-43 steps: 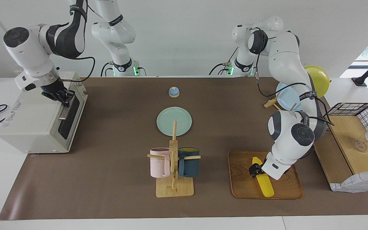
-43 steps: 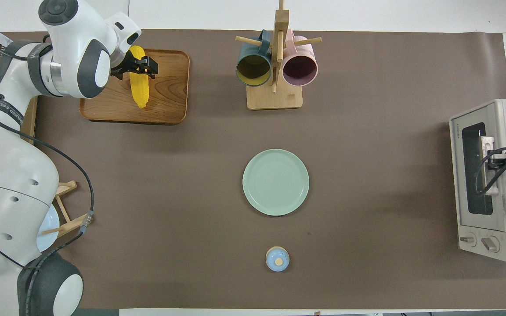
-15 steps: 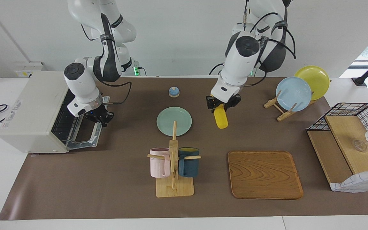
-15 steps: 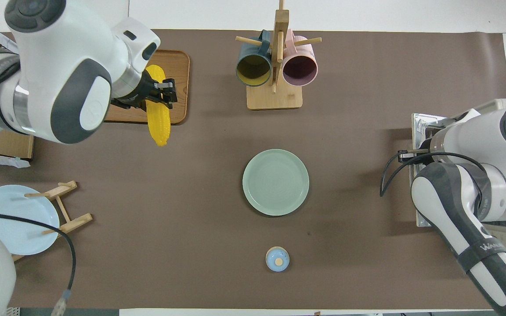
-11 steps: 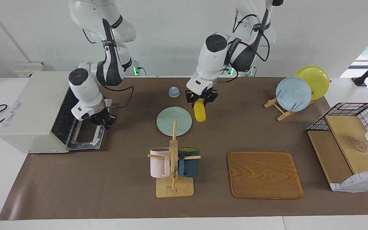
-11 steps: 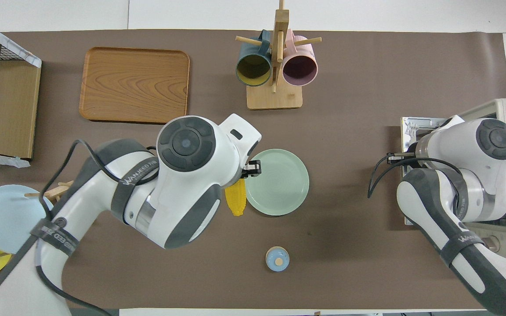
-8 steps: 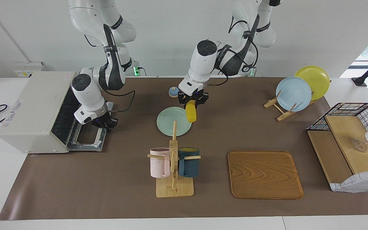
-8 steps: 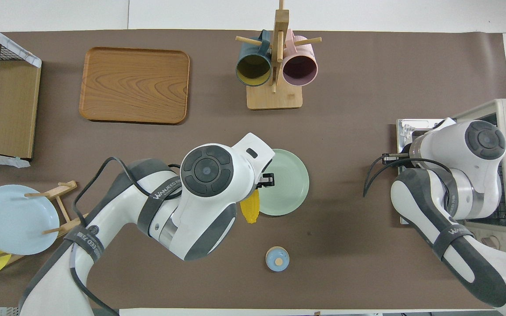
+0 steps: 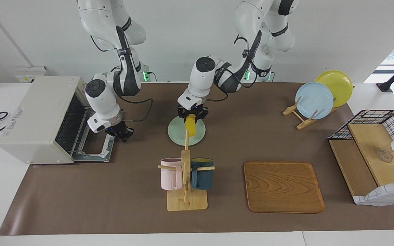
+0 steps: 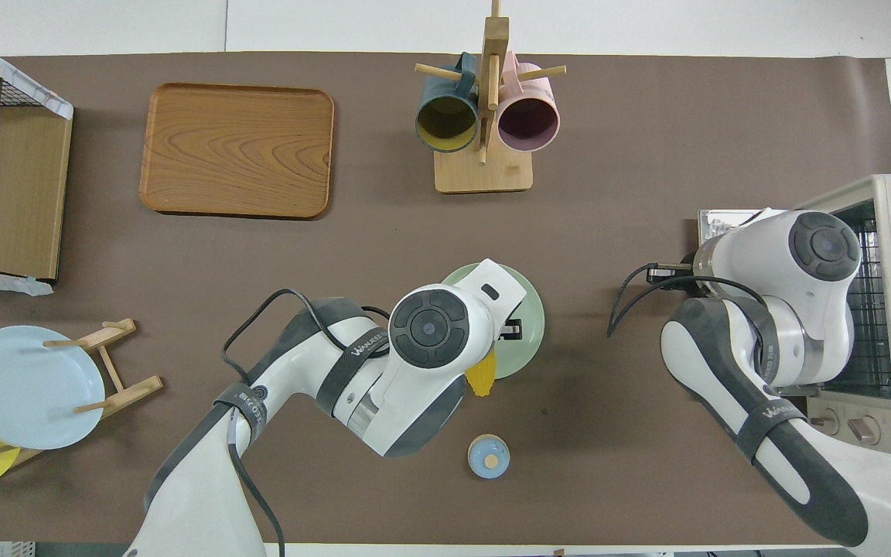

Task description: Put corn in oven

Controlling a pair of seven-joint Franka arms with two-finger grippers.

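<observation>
My left gripper [image 9: 191, 115] is shut on the thick end of the yellow corn [image 9: 191, 127], which hangs down over the pale green plate [image 9: 176, 134]. From overhead only the corn's tip [image 10: 481, 381] shows under the left wrist, at the edge of the plate [image 10: 529, 309]. The off-white oven [image 9: 36, 112] stands at the right arm's end of the table. Its door [image 9: 96, 150] lies flat open and the wire rack [image 9: 70, 126] shows inside. My right gripper [image 9: 120, 132] is shut on nothing, just off the door's outer edge, above the mat.
A wooden mug rack [image 9: 186, 177] with a pink and a dark teal mug stands farther from the robots than the plate. Beside it lies a wooden tray [image 9: 282, 186]. A small blue bell [image 9: 186, 98] sits nearer the robots. A plate stand [image 9: 315, 99] and shelf [image 9: 375, 150] are at the left arm's end.
The left arm lifted the corn off the wooden tray and carried it toward the oven's end, now over the green plate. The right gripper pulled the oven door down and drew away from it.
</observation>
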